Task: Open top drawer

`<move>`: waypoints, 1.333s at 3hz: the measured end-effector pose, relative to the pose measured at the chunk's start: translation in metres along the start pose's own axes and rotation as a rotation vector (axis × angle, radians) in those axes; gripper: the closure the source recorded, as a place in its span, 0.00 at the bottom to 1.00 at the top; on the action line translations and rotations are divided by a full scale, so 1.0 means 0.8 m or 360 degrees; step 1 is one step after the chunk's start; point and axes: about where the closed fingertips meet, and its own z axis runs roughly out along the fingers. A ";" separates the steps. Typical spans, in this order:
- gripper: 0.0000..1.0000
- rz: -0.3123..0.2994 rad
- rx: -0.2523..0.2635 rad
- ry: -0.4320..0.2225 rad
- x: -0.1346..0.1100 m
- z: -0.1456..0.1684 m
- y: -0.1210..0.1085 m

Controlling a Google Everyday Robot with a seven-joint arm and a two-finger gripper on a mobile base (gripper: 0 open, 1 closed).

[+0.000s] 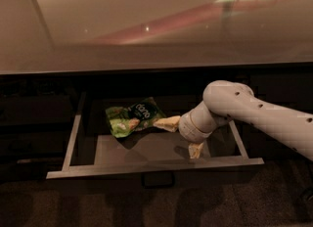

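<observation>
Plainly, the top drawer [122, 168] stands pulled out under the glossy pale desk [146, 25] in a dim room, with a green snack bag [131, 119] on its grey floor at the far left. Just right of the bag, the tool [176, 139] sits inside the drawer, fingers spread wide and holding nothing.

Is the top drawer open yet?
Open: the top drawer is pulled out, its floor and a green bag showing. The gripper sits inside it, fingers spread.
</observation>
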 end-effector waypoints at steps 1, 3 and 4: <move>0.00 -0.0047 -0.0001 -0.0008 -0.017 0.013 0.010; 0.00 -0.0109 -0.0051 0.0006 -0.038 0.034 0.025; 0.00 -0.0124 -0.0063 0.0006 -0.046 0.034 0.031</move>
